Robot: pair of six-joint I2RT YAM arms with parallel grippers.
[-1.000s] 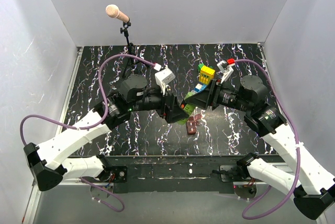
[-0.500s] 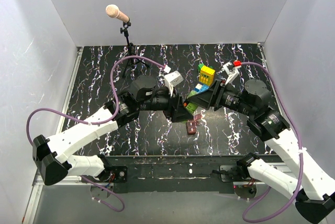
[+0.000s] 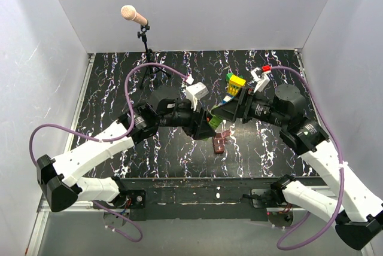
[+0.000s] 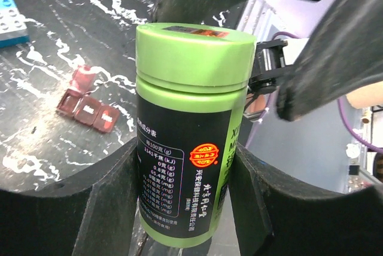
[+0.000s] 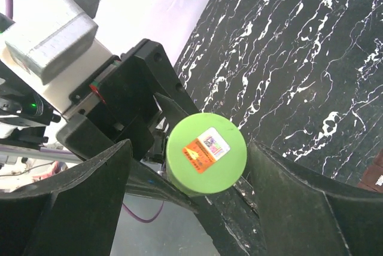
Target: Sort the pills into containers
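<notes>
Left hand (image 4: 184,175): clamped on the lower body of the green bottle (image 4: 191,130), one finger against each side of the label.
Right hand (image 5: 190,151): fingers apart, one on each side of the lid (image 5: 206,153), with a gap showing on both sides; it is not gripping.
Where the bottle is: held in the air between the two hands, above the middle of the surface (image 3: 119,82), not standing on it.
Key relation: in the top view the bottle's long axis runs roughly from 7 to 1 o'clock, base toward the left arm and lid toward the right arm. The right wrist camera sees the lid end-on, so the right hand faces straight down that axis.
Nearer arm for the lid: the right. My judgement is that closing on the lid and twisting comes next, while the left holds the body.
Red-brown box (image 3: 220,143): on the surface at about 6 o'clock from where the hands meet, flap open.
Count, containers: one green bottle, one red-brown box.
Count, pills: none loose that I can make out; the box's contents are too small to tell.
Count, other: one toy brick stack (image 3: 235,86) at 12 o'clock from the hands, and one microphone (image 3: 133,14) at the far left.
</notes>
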